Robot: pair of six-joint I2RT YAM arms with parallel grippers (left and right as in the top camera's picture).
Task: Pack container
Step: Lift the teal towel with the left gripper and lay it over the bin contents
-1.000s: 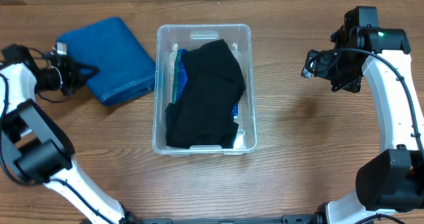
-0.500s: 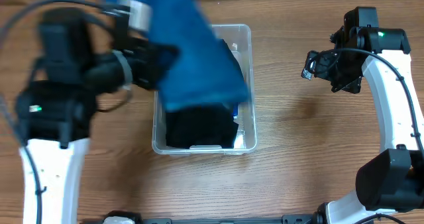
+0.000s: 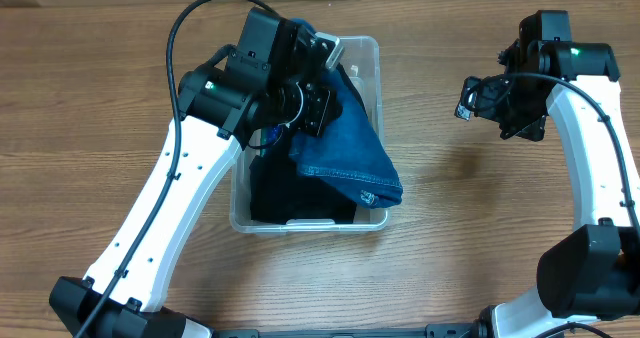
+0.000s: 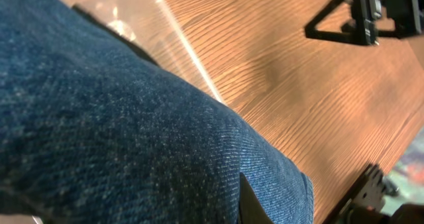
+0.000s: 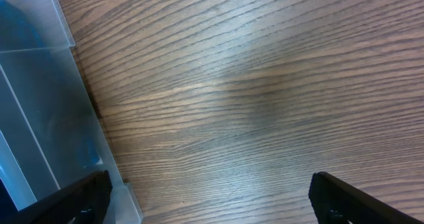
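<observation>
The clear plastic container [image 3: 371,53] stands mid-table with a black garment [image 3: 290,193] lying in it. My left gripper [image 3: 318,90] is above the container's far half, shut on a blue denim cloth [image 3: 345,148] that hangs down over the black garment and drapes over the container's right rim. The denim [image 4: 132,138] covers much of the left wrist view. My right gripper [image 5: 212,197] is open and empty, above bare wood right of the container, whose clear wall [image 5: 40,111] shows at the left of the right wrist view.
Wooden table [image 3: 470,238] all round the container. My right arm [image 3: 590,158] stands along the right edge. My left arm [image 3: 170,198] reaches over the table's left side.
My left gripper has carried the blue denim cloth from the table's far left over to the container and raised it above it. The right arm has not moved.
</observation>
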